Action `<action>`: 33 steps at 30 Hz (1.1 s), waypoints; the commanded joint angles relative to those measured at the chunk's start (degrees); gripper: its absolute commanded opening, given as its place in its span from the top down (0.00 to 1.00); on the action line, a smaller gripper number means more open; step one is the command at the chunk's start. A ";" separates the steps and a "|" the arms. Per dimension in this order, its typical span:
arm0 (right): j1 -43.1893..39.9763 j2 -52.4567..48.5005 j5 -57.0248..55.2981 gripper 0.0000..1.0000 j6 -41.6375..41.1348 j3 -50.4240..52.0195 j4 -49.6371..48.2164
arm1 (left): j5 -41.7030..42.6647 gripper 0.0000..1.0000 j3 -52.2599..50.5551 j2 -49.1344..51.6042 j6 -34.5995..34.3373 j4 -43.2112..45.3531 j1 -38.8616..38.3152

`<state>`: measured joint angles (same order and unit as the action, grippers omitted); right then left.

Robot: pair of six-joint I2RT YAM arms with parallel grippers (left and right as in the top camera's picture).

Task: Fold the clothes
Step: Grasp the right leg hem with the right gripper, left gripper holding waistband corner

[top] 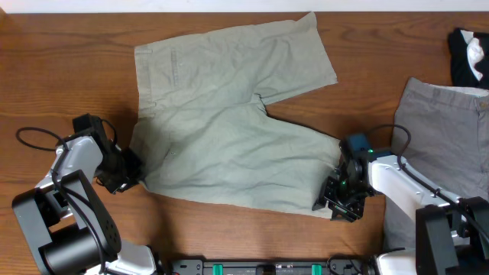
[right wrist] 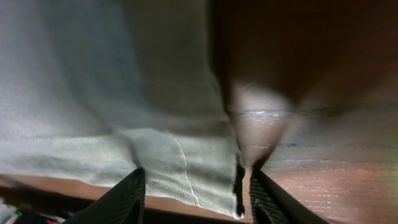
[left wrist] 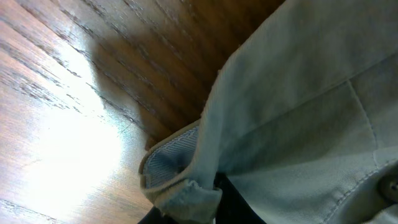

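Wood-grain table (top: 61, 76) | khaki shorts (top: 229, 130) spread flat | grey shorts (top: 447, 130) right edge

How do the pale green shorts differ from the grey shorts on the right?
The pale green shorts are lighter, the grey shorts darker. The pale green shorts lie spread mid-table, both legs showing; the grey shorts sit at the right edge, partly hidden by the right arm. The left gripper and right gripper sit at the pale green shorts' near edge, not the grey shorts. Both rest on the wooden table.
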<state>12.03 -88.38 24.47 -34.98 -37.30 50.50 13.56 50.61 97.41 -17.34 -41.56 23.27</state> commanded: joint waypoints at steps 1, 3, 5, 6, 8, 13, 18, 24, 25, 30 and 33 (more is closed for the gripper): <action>0.37 0.74 -2.86 0.51 -4.22 0.68 -0.42 | 0.83 0.83 -0.57 1.51 1.18 -0.20 0.17; 0.37 0.74 -5.09 0.52 -4.87 0.68 -0.76 | 0.83 0.83 -0.57 1.51 1.18 -0.15 0.17; 0.37 0.74 -6.21 0.53 -4.85 0.68 -2.01 | 0.81 0.83 -0.57 1.51 1.18 -0.15 0.17; 0.37 0.74 -6.29 0.54 -4.85 0.68 -2.71 | 0.81 0.83 -0.57 1.51 1.18 -0.15 0.17; 0.37 0.74 -6.29 0.58 -4.87 0.68 -3.85 | 0.81 0.83 -0.57 1.51 1.18 -0.17 0.17; 0.37 0.74 -6.27 0.68 -4.79 0.68 -4.44 | 0.81 0.83 -0.57 1.51 1.18 -0.15 0.17; 0.37 0.74 -6.25 0.80 -3.50 0.68 -4.24 | 0.81 0.83 -0.57 1.51 1.18 -0.20 0.17; 0.37 0.74 -6.29 0.87 -1.01 0.44 -4.39 | 0.81 0.83 -0.57 1.51 1.20 -0.57 0.17; 0.37 0.74 -6.27 0.76 -0.68 0.42 -4.13 | 0.81 0.83 -0.57 1.51 1.20 -0.57 0.17; 0.35 0.96 -5.92 0.60 -0.55 0.37 0.42 | 0.81 0.83 -0.57 1.51 1.20 -0.79 0.17; 0.37 2.40 -3.34 0.60 1.90 0.39 2.69 | 0.81 0.83 -0.57 1.51 2.12 -0.98 0.17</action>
<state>12.08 -87.31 20.38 -35.59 -37.32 52.45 13.61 50.61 97.41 -16.47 -41.95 23.27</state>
